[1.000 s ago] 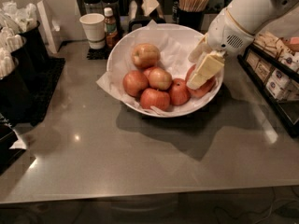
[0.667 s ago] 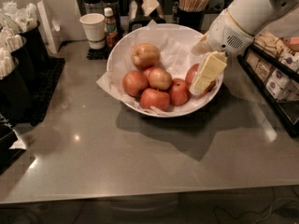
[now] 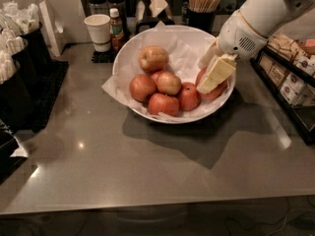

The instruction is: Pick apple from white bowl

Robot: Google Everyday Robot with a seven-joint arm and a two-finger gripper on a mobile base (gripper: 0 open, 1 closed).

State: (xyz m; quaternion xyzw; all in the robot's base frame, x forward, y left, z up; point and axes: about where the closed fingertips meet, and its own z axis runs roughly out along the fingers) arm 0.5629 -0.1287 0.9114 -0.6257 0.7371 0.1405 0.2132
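Note:
The white bowl [image 3: 173,119], lined with crinkled white paper, stands at the back middle of the grey counter and holds several red apples. My gripper [image 3: 204,76] reaches in from the upper right over the bowl's right side. Its cream fingers [image 3: 217,72] are closing around the large deep red apple [image 3: 220,89], which sits against the right rim. The near finger covers most of this apple and its sticker does not show. Smaller red-yellow apples [image 3: 169,82] lie to its left in the bowl.
A white paper cup [image 3: 97,31] and a small bottle [image 3: 116,28] stand behind the bowl's left side. A holder of stir sticks [image 3: 203,4] is at the back. Black napkin bins [image 3: 19,68] line the left edge. A shelf of packets [image 3: 290,77] is on the right.
My gripper has stayed at about the same height at the bowl's right side with the large apple between its fingers. The other apples have not moved.

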